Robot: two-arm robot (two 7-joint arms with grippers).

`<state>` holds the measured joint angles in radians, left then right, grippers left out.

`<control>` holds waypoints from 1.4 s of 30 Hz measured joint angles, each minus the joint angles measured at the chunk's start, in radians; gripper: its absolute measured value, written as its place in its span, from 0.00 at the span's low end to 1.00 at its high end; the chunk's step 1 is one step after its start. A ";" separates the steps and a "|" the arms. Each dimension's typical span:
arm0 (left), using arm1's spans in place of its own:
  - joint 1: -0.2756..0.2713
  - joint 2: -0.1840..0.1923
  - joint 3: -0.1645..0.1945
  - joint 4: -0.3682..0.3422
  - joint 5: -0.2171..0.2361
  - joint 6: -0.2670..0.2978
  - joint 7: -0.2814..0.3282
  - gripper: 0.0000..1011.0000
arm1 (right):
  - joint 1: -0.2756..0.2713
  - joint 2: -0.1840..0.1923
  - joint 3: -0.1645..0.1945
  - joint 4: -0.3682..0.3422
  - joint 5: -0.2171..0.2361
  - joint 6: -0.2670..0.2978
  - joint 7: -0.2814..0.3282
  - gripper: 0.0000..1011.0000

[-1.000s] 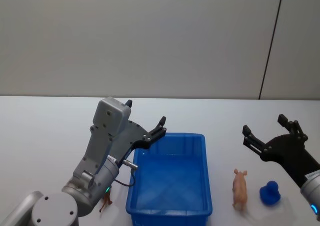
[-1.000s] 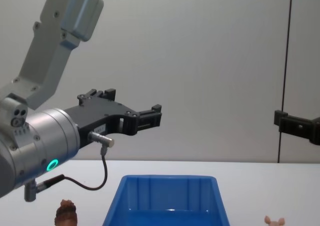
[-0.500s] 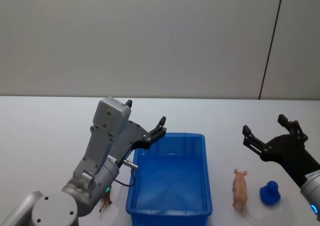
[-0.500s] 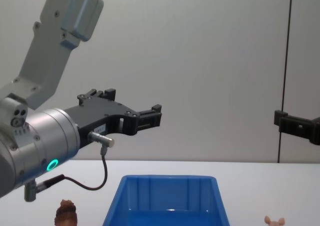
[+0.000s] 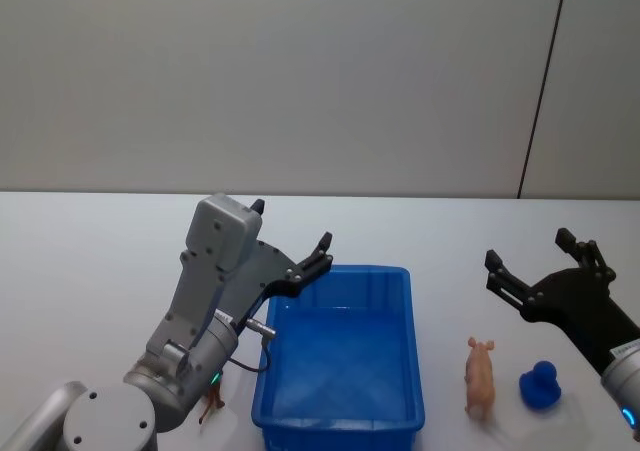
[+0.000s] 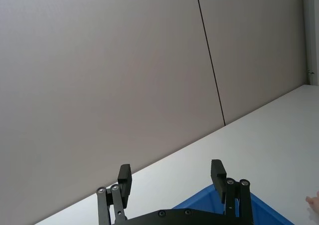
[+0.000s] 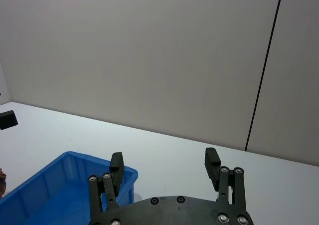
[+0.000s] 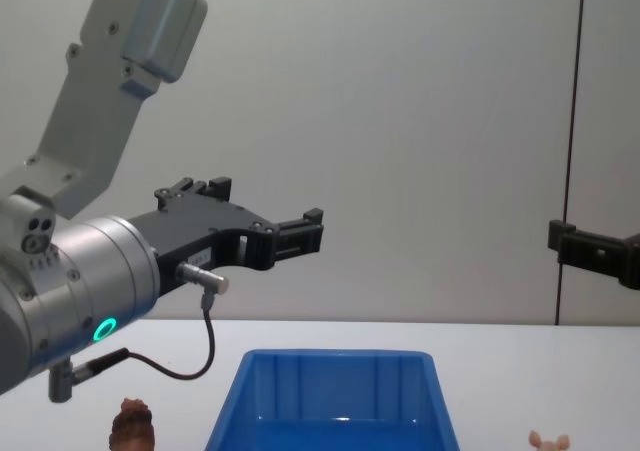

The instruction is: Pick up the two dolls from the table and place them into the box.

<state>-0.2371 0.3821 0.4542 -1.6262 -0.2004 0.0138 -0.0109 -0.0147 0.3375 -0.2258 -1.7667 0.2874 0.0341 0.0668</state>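
Head view. A bright blue rectangular plastic box [image 5: 340, 361] sat on the plain white worktop [image 5: 100, 251], near the front edge, roughly central. A lumpy dark brown doll [image 5: 210, 403] stood on the worktop just beside the box's left wall, partly hidden by the left arm. A rounded blue doll [image 5: 540, 384] sat on the worktop well to the right of the box. A pale pink plastic pig figure [image 5: 480, 376] lay between that doll and the box, apart from both. The left tool [image 5: 291, 225] was raised over the box's far left corner, fingers wide, empty. The right tool [image 5: 528, 248] was raised to the right of the box, beyond the pig and the blue doll, fingers wide, empty.

Left wrist view. The left tool [image 6: 171, 169] was spread wide, gripping nothing. A corner of the box [image 6: 199, 206] showed past the fingers, with the worktop [image 6: 259, 135] and a grey wall [image 6: 99, 60] behind.

Right wrist view. The right tool [image 7: 164, 158] was spread wide, empty. The box [image 7: 50, 185] lay beyond one finger.

Chest view. The left tool [image 8: 268, 203] hung high above the box [image 8: 335, 354], open wide. The brown doll [image 8: 133, 423] stood left of the box. One finger of the right tool [image 8: 590, 249] entered at the right edge, well above the worktop [image 8: 520, 371].
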 joint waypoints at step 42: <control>0.000 0.000 0.000 0.000 0.000 0.000 0.000 0.99 | 0.062 -0.065 -0.010 0.110 -0.081 0.223 -0.111 0.99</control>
<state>-0.2371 0.3821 0.4542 -1.6262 -0.2004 0.0138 -0.0110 0.0474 0.2722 -0.2359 -1.6564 0.2066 0.2573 -0.0442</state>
